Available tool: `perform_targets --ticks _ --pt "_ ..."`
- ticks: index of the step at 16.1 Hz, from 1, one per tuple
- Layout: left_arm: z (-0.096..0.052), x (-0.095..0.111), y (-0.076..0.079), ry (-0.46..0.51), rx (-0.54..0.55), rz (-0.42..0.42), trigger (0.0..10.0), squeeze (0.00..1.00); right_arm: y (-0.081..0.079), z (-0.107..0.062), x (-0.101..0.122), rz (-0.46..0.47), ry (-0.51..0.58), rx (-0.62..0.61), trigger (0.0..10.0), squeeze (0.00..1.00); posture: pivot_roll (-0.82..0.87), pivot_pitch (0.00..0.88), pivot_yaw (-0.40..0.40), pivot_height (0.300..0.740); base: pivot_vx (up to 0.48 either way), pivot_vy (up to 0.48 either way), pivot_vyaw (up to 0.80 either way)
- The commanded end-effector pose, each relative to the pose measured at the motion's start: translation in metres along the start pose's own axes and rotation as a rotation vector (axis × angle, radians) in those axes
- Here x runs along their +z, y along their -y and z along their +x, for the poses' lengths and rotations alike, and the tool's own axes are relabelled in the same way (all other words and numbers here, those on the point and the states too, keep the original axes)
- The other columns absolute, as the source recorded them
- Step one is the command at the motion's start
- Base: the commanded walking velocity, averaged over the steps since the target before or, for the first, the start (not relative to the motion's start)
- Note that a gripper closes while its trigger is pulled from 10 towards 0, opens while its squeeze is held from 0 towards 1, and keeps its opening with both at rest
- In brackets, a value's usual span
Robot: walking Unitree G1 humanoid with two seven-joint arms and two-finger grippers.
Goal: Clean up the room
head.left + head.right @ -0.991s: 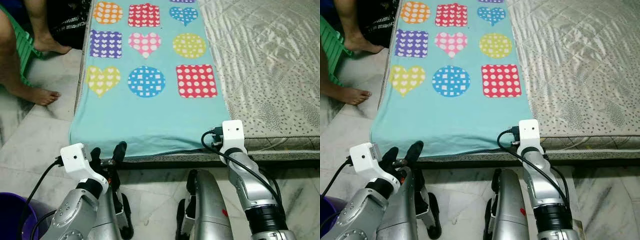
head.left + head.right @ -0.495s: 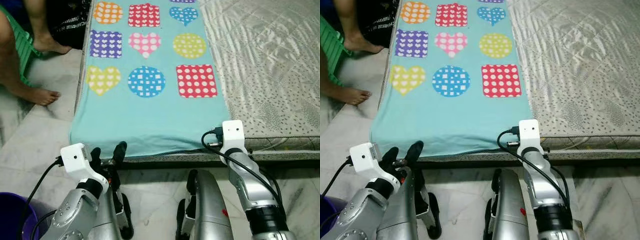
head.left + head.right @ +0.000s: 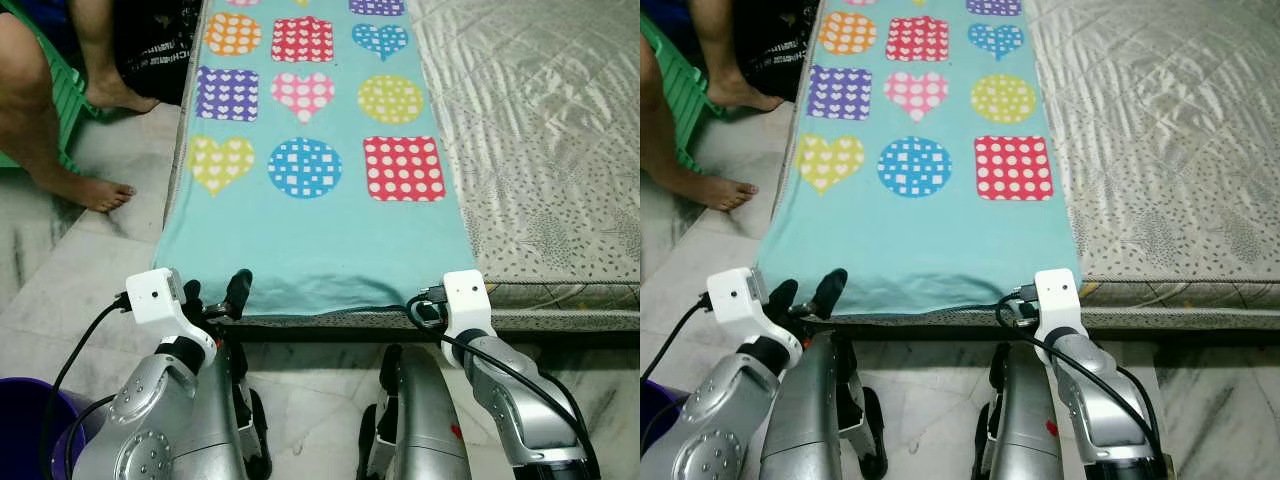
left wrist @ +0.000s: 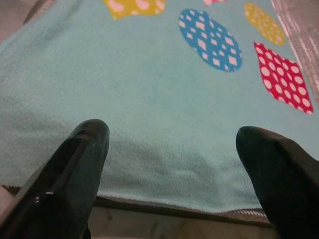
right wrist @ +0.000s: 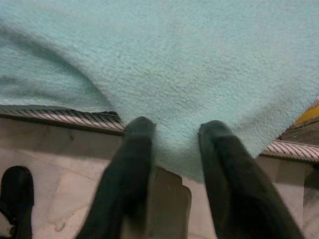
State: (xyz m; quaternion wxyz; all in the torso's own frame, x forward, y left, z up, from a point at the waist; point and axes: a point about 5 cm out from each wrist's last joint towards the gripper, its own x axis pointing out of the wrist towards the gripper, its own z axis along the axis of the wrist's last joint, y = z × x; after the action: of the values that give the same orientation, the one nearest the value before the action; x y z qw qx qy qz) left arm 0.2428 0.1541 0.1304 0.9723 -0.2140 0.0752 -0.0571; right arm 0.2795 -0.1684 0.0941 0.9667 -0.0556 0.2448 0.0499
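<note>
Head views: teal blanket (image 3: 320,225) lies flat along the left strip of the mattress (image 3: 540,150), its near hem hanging just over the mattress edge; my left gripper (image 3: 212,297) and right gripper (image 5: 172,164) sit at that hem's two corners. Left wrist view: my left fingers (image 4: 75,159) spread wide, hem between them, nothing held. Right wrist view: my right fingers narrow, hem fabric between the tips, grip unclear; fits either just-spread or about-to-fold, can't say which

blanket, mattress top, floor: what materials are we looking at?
Blanket: likely fleece; matte, fuzzy nap in the right wrist view, printed hearts and dots. Mattress top: quilted fabric with a satin-like sheen, speckled, leafy pattern. Floor: looks like polished marble or marble-look tile; pale, grey veins, visible joints.
</note>
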Motion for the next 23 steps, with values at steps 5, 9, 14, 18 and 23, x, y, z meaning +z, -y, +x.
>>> perform_targets --ticks 5,9,14,18,23 --pt "0.001 -0.005 -0.005 -0.022 0.006 0.019 10.0 0.00 0.015 -0.004 -0.007 -0.054 -0.025 -0.066 10.0 1.00 0.00 0.188 -0.037 0.556 0.000 0.000 0.00" --pt "0.003 0.000 -0.013 0.015 0.036 0.032 10.0 0.00 0.017 -0.004 0.016 -0.080 0.100 -0.090 10.0 1.00 0.00 0.145 -0.029 0.556 0.000 0.000 0.00" --pt "0.000 0.002 -0.015 0.060 0.031 0.007 10.0 0.00 0.014 -0.007 0.037 0.151 0.326 -0.062 10.0 1.00 0.00 0.091 -0.017 0.556 0.000 0.000 0.00" --pt "0.007 -0.001 -0.012 0.066 0.008 0.006 10.0 0.00 0.008 -0.004 0.048 0.224 0.400 -0.044 10.0 1.00 -0.01 0.036 -0.007 0.556 0.000 0.000 0.00" --pt "0.012 -0.003 -0.013 0.078 0.000 0.006 10.0 0.00 0.012 -0.001 0.050 0.275 0.437 -0.060 10.0 1.00 -0.01 0.000 0.001 0.556 0.000 0.000 0.00"
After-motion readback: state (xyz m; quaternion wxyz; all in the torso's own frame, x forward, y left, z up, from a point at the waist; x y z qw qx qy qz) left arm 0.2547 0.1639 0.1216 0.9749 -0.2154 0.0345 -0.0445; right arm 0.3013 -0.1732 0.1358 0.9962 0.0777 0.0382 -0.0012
